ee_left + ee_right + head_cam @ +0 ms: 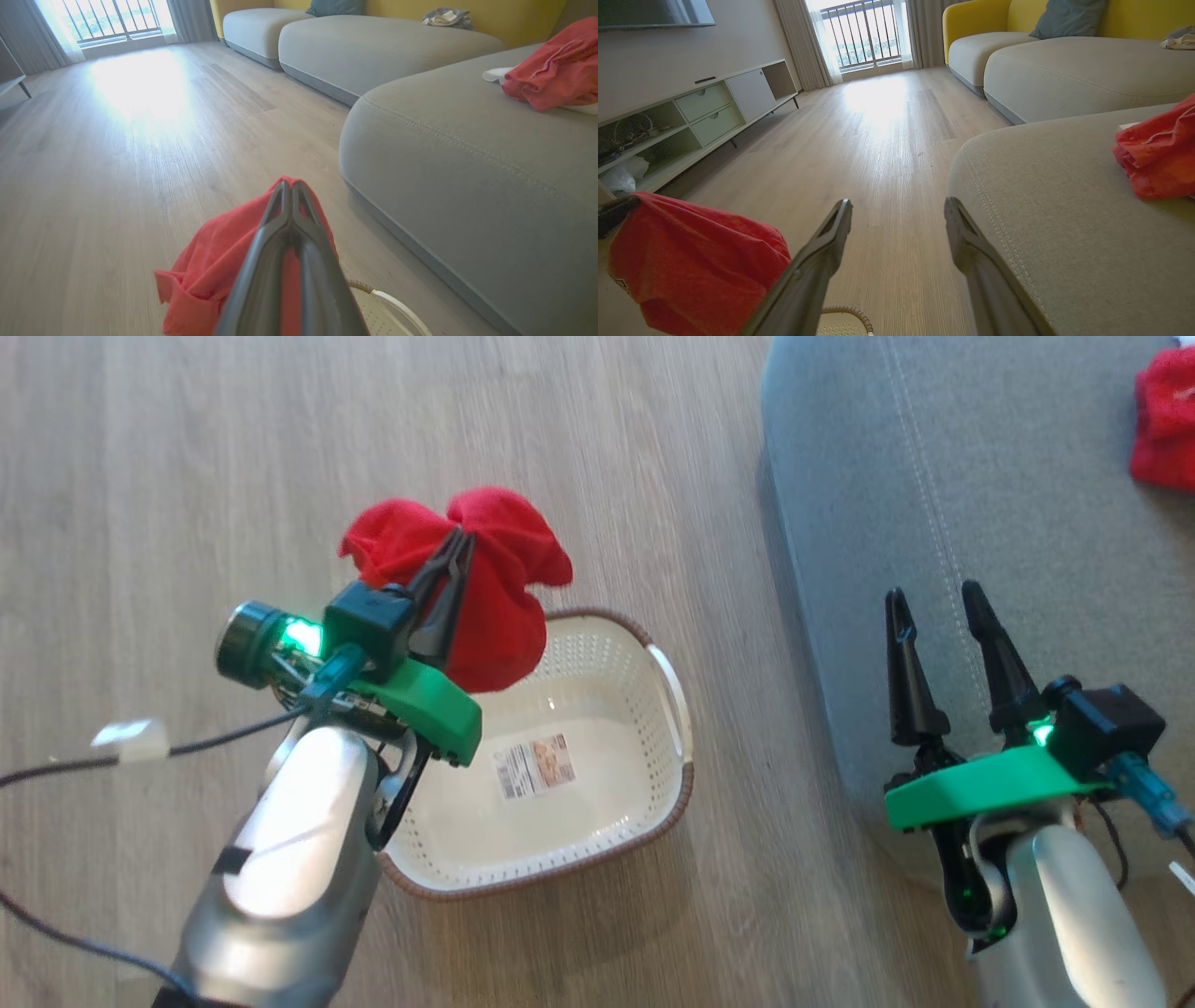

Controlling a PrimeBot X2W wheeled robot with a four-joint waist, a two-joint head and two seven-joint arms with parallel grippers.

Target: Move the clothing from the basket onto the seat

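One garment on the seat, one aloft

The left gripper is pinched tight on a second garment over the basket, which looks emptied; carrying it across remains. The right gripper hovers spread, holding nothing. The head view looks into the basket's bare bottom; the left wrist view adds white beneath the seat's garment.

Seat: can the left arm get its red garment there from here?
Probably yes. The left gripper, shut on the red garment, holds it above the basket; only floor lies between it and the seat.
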